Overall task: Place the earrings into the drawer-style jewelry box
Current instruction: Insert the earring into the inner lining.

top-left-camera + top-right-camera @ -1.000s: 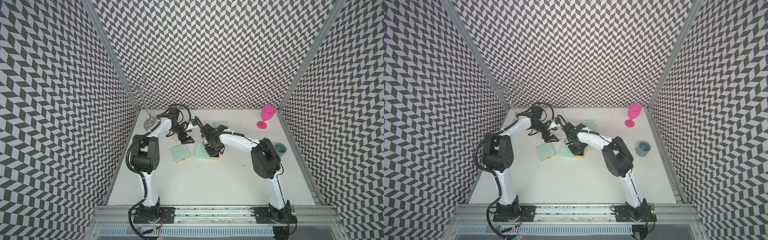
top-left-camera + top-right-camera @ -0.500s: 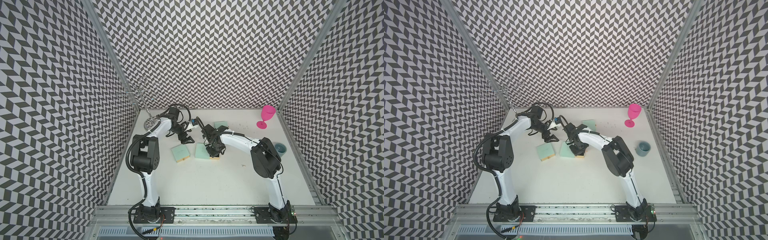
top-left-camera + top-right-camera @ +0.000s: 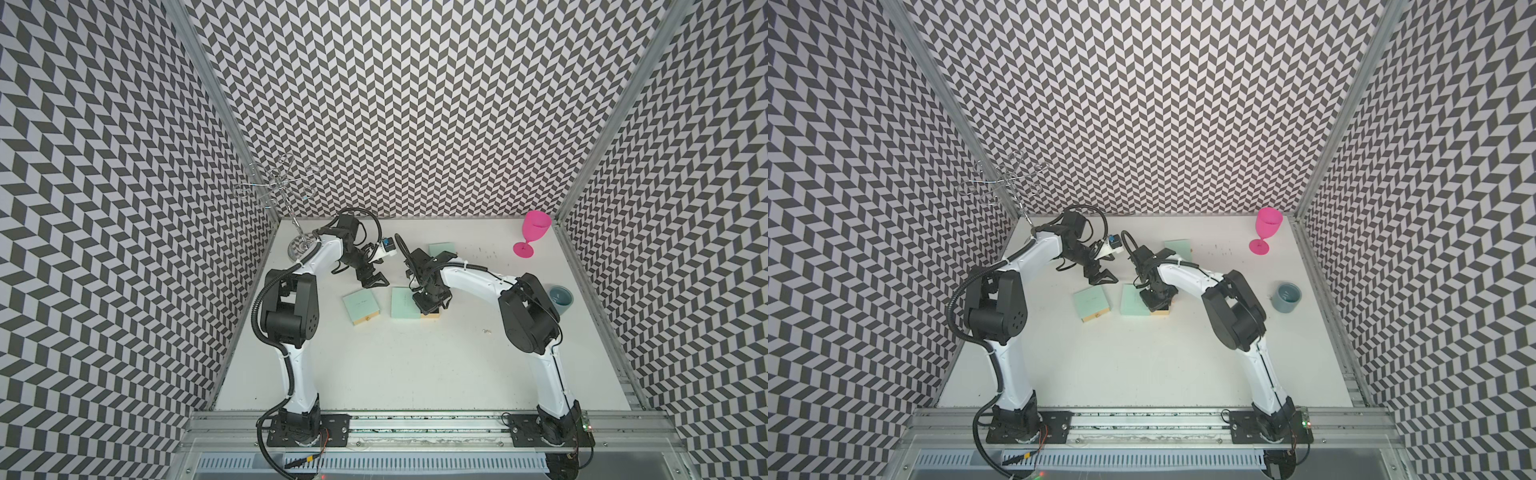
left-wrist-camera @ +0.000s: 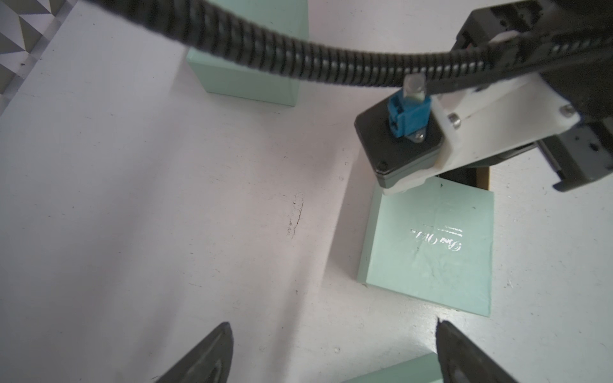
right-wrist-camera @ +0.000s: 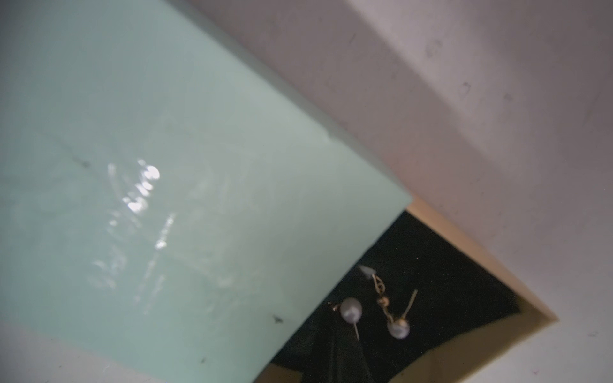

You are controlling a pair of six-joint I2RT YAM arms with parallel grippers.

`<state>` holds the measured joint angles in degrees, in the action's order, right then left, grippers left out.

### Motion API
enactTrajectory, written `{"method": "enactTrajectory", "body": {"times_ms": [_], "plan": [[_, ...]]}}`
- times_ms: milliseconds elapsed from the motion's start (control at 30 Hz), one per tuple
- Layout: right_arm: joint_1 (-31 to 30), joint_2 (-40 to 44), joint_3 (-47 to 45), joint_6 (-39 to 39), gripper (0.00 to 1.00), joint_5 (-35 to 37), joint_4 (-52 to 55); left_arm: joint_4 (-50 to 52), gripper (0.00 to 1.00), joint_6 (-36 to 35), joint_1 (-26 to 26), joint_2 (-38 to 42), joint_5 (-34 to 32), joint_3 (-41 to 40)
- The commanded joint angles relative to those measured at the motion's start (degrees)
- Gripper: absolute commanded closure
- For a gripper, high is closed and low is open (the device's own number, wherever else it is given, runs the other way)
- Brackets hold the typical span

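Two pearl earrings (image 5: 351, 310) sit inside the black-lined drawer (image 5: 481, 268) pulled out of the mint-green jewelry box (image 5: 166, 165). The right gripper (image 3: 427, 306), fingers closed, hangs over that drawer. The left gripper (image 4: 331, 351), fingers spread wide and empty, hovers near the box.

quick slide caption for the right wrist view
Two pearl earrings in the open, black-lined drawer of a mint-green jewelry box on a white table.

Pearl earrings (image 5: 351, 310) inside the black-lined drawer (image 5: 447, 282); mint-green jewelry box (image 5: 166, 199) flat, drawer pulled partly open
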<state>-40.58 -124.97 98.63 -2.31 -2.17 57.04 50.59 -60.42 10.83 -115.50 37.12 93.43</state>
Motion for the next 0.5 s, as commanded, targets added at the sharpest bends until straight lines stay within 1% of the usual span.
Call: {"method": "enactTrajectory", "body": {"times_ms": [0, 167, 233, 467], "plan": [[-0.1, -0.7, 1.2, 0.6, 0.95, 0.2, -0.1, 0.1, 0.04, -0.8, -0.4, 1.4, 0.6, -0.1], [0.1, 2.4, 4.1, 0.1, 0.93, 4.0, 2.4, 0.1, 0.04, -0.8, -0.5, 1.4, 0.5, 0.3], [0.1, 3.7, 5.4, -0.3, 0.91, 5.5, 3.7, 0.2, 0.04, -0.9, -0.5, 1.4, 0.4, 0.3], [0.2, 5.5, 6.1, -0.3, 0.88, 6.3, 5.3, 0.3, 0.04, -1.2, -0.6, 1.9, -0.1, -0.4]]}}
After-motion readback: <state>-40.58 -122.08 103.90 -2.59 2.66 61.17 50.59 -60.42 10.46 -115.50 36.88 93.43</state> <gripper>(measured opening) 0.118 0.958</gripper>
